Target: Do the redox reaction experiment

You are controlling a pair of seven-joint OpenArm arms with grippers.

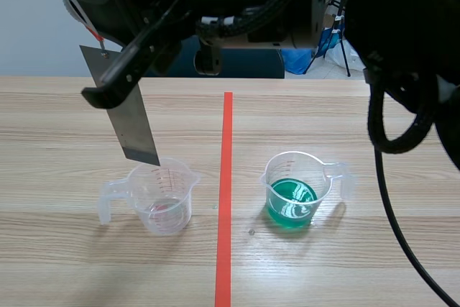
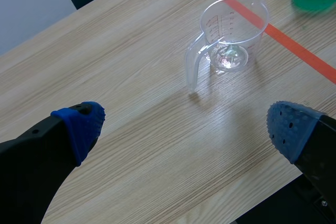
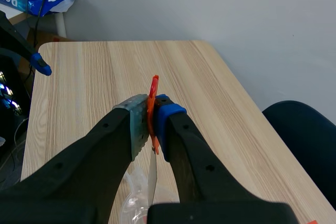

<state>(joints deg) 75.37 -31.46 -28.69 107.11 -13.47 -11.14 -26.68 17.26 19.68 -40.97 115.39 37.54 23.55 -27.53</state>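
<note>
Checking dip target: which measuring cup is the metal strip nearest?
The near-empty cup left of the red tape; the other cup holds green liquid.

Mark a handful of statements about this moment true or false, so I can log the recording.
1. The right gripper is shut on a grey metal strip. True.
2. The cup of green liquid stands on the left arm's side of the tape line. False: it stands on the right arm's side.
3. The left gripper is open, with nothing between its fingers. True.
4. The strip's lower end dips into the green liquid. False: it hangs at the clear cup, across the tape line from the green one.
5. The clear cup is full to the brim. False: it is nearly empty.
</note>
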